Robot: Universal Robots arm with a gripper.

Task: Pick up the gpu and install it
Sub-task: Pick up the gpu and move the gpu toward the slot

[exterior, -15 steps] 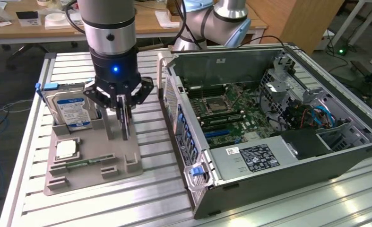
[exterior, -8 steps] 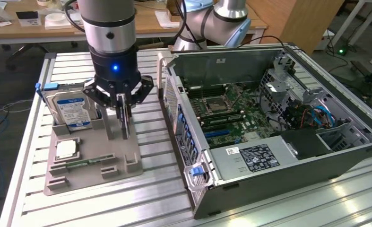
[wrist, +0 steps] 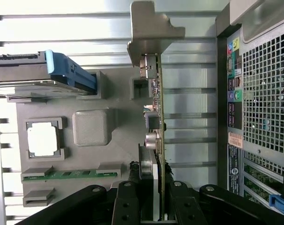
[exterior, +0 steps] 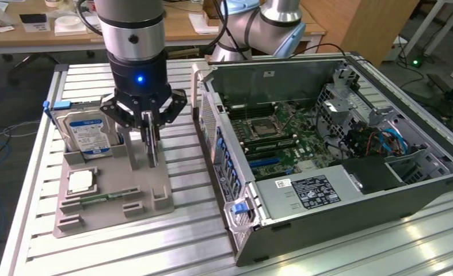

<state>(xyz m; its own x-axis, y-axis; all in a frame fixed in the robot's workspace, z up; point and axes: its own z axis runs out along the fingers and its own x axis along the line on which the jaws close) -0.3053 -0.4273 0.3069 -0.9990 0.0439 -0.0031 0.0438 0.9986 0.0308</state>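
End effector [exterior: 151, 146] is pinched onto the gpu [wrist: 153, 117], one finger on each flat face of the card, gripping the end away from the bracket. The gpu stands on edge, upright, over the grey fixture tray [exterior: 134, 184]. Its silver bracket sticks out past the tray's far edge. Cannot tell if the card's lower edge is seated in the tray slot or lifted clear.

The tray lies on the slotted aluminium table [exterior: 95, 253], toward the table edge on the exterior view's left. The case takes the table's side on the exterior view's right, just beside the tray. Its side panel is off and the motherboard [exterior: 288, 132] is exposed.

Also on the tray:
- A hard drive [exterior: 84, 135] with a blue-white label stands upright at the far corner, near the end effector but apart from it.
- A processor chip [exterior: 80, 181] lies flat in its pocket.
- A green memory stick [exterior: 103, 198] lies in the slot toward the near edge.

The arm comes straight down over the tray.
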